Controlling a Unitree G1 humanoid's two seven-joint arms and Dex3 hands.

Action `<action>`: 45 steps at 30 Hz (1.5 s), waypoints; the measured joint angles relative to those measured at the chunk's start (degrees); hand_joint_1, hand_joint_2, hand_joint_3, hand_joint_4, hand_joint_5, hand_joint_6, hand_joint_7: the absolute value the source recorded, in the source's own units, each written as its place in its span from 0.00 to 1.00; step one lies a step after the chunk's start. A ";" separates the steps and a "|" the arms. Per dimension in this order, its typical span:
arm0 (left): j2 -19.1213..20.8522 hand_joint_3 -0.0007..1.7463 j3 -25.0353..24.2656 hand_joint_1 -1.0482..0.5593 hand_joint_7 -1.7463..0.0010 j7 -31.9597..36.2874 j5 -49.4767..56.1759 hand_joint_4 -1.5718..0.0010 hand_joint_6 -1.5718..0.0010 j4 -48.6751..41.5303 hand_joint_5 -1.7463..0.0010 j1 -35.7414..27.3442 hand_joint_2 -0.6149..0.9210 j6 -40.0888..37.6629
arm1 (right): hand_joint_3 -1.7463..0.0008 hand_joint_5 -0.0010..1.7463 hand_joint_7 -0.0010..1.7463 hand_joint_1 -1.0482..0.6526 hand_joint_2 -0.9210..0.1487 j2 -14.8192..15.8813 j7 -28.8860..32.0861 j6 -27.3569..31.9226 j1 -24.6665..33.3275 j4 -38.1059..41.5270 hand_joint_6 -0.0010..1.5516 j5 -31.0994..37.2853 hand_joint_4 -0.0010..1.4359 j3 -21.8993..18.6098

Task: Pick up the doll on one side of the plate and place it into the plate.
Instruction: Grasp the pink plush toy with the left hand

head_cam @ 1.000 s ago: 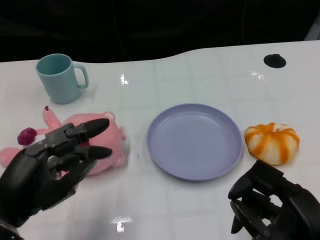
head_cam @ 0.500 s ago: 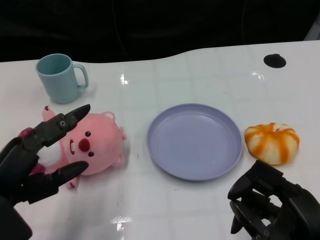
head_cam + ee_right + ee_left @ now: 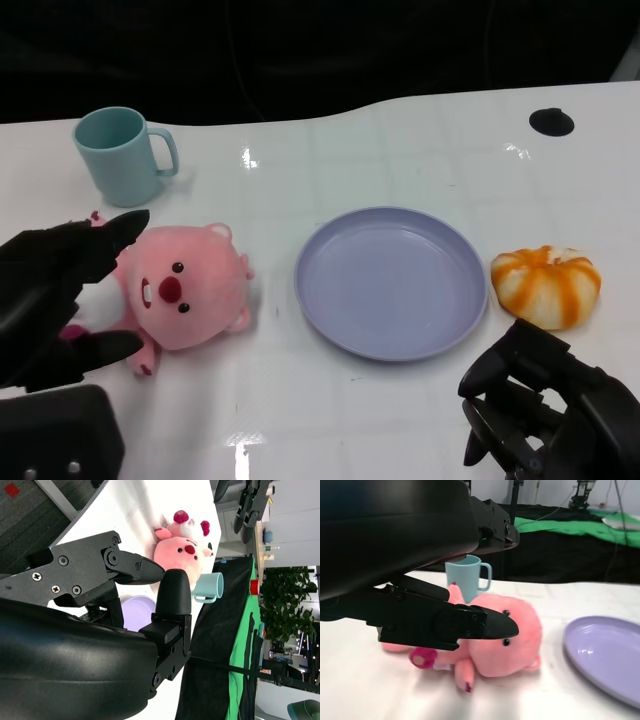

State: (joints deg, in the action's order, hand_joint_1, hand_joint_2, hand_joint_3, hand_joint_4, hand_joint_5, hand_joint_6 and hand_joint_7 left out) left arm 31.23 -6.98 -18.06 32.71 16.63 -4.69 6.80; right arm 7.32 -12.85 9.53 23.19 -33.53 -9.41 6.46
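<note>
Now pink doll (image 3: pixel 185 297) lying crosswise, head toward plate (image 3: pixel 392 283), face up

We count one pink plush doll (image 3: pixel 185 295), lying on the white table (image 3: pixel 400 150). We count one lavender plate (image 3: pixel 390 283). We count one teal mug (image 3: pixel 120 155), and one orange-and-white striped plush pumpkin (image 3: pixel 546 285). We note one small black round mark (image 3: pixel 551 122) near the table's far edge. Two black hands are in view: one left hand (image 3: pixel 50 300) and one right hand (image 3: pixel 545 415).
</note>
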 measured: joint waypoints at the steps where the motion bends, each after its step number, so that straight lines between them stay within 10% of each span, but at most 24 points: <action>1: 0.39 0.05 0.70 0.16 0.99 0.09 1.84 1.00 0.95 -0.24 0.90 0.60 1.00 -0.65 | 0.66 0.99 0.92 0.42 0.03 0.00 0.01 0.01 0.00 0.02 0.30 0.00 0.40 -0.01; 25: 3.49 0.02 19.24 0.18 0.99 0.61 16.50 0.95 0.89 -25.46 0.90 19.17 1.00 -7.68 | 0.68 0.98 0.91 0.41 0.02 -0.15 0.60 0.85 0.55 -0.99 0.31 0.09 0.41 0.35; 45: -2.40 0.06 30.39 0.28 0.97 8.84 15.32 0.86 0.82 -56.78 0.92 36.73 1.00 -7.59 | 0.69 0.98 0.91 0.41 0.02 -0.09 0.76 1.32 1.61 -2.03 0.31 0.11 0.42 0.54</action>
State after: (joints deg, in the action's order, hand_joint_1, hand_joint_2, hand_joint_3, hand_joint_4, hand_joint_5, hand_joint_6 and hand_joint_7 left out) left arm 28.83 23.41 -9.22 48.03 -40.14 32.04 -0.79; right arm 7.22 -12.09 10.85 24.80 -35.56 -9.30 6.99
